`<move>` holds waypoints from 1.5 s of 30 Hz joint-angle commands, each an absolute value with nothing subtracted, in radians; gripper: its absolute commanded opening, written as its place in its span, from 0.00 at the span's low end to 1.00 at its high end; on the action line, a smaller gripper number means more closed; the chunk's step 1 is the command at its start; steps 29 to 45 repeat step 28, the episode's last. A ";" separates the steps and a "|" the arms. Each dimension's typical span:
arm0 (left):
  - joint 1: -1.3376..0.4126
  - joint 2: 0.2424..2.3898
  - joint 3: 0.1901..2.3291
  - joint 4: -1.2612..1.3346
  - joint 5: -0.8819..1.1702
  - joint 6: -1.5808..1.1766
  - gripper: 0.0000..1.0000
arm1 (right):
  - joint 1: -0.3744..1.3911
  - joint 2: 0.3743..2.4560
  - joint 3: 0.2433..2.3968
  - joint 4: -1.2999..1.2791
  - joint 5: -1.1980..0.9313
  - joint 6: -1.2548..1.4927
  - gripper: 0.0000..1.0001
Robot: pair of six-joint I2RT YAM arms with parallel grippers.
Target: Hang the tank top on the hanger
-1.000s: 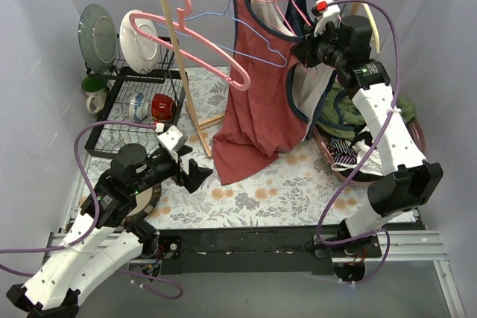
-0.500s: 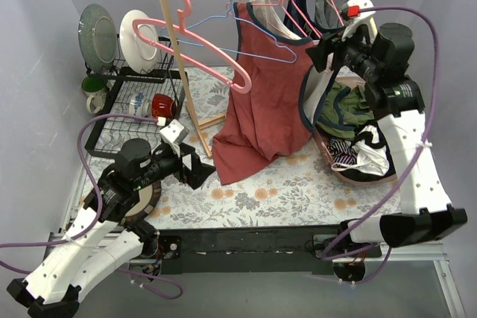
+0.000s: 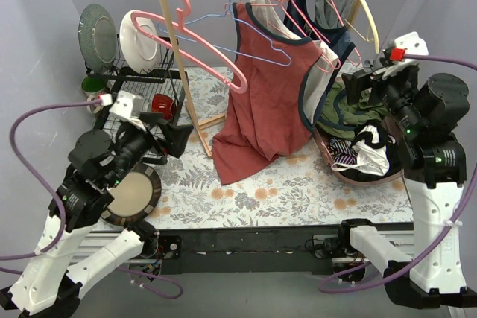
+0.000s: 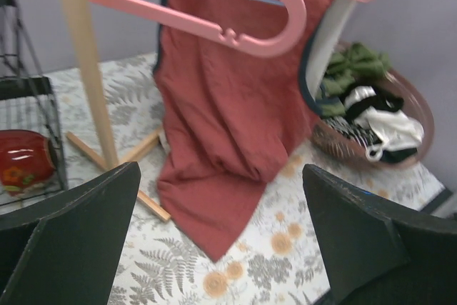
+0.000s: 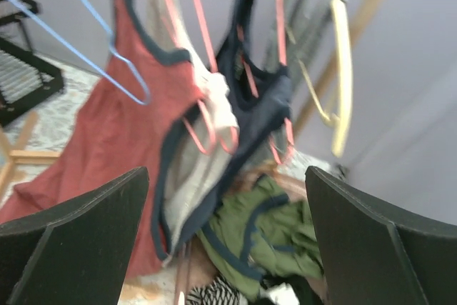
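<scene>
Both arms have withdrawn from the rack since a second ago. The right one has swung back to the right and let go of the cloth.

- Left end effector (image 3: 173, 138): jaws wide, holding nothing. It hangs over the dish rack (image 3: 112, 121), aimed at the garment and well apart from it. Judged parked to leave room.
- Thick pink plastic hanger (image 3: 203, 48): on the rail, untouched, left of the garment.
- Tank top (image 3: 264, 102): hangs from the rail at centre. The neck trim is high near the rail, the body slopes down to the left and the hem rests on the bench (image 3: 283, 193).
- Hanger (image 5: 203, 33): thin pink wire runs down inside the neck opening. The right shoulder looks seated, but the left strap's seating is not clear.
- Right end effector (image 3: 359, 88): jaws spread, gripping nothing, clear of the clothes and above the laundry basket (image 3: 334, 173).

Judgement: garment released to hang on its own, so placement is probably complete.
</scene>
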State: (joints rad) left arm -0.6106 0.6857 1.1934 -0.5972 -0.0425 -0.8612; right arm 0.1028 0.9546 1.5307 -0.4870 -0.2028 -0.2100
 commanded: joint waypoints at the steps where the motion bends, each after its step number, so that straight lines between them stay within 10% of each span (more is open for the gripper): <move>1: -0.611 0.677 1.269 -0.612 -0.235 -0.864 0.98 | 0.031 0.884 1.514 -0.512 -0.065 -0.164 0.99; 45: -0.611 0.638 1.263 -0.658 -0.170 -0.856 0.98 | -0.141 0.742 1.414 -0.499 0.173 -0.156 0.99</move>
